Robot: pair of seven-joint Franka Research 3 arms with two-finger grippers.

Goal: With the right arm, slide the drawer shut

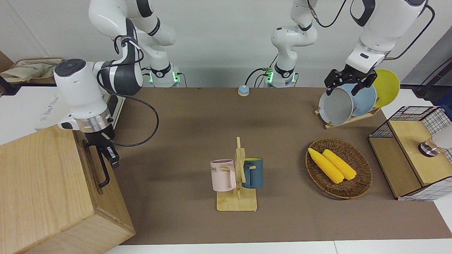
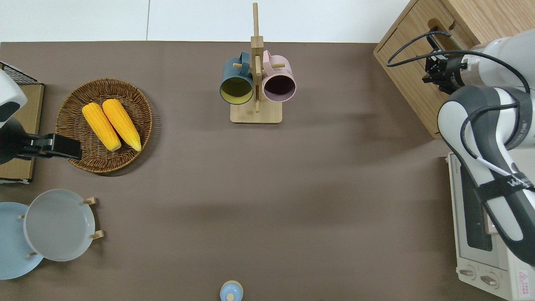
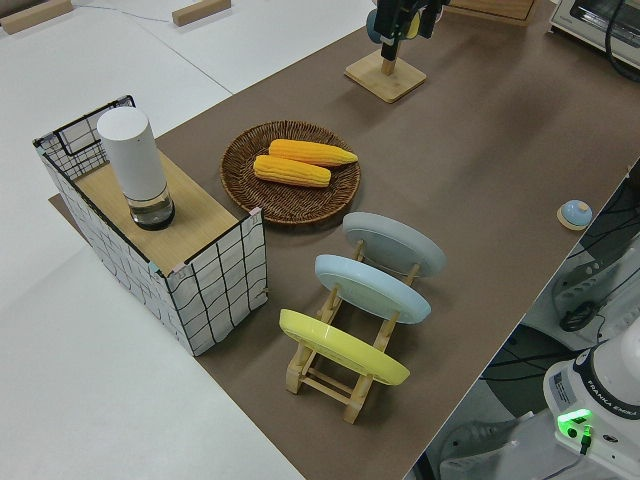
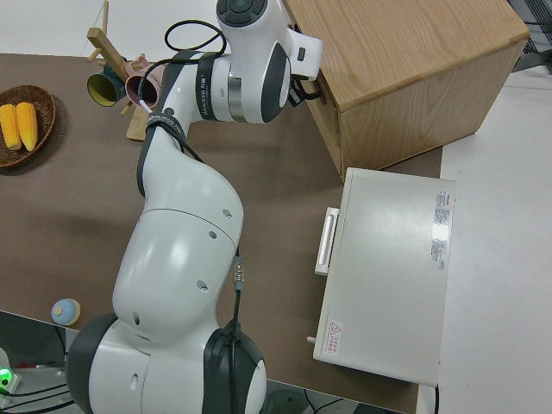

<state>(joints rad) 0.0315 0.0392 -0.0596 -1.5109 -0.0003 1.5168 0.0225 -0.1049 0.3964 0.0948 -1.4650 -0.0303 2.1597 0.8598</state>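
Where drawer sits flush: right arm.

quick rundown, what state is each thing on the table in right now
drawer: looks pushed in, flush with the cabinet front
right pincer: at the drawer's black handle
left arm: parked
mugs: hung on the wooden stand
corn cobs: lying in the wicker basket
plates: upright in the rack

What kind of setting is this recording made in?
Likely a robotics lab staged as a kitchen: two arms mounted at a brown table, with a toaster oven, a mug rack and a basket of corn.
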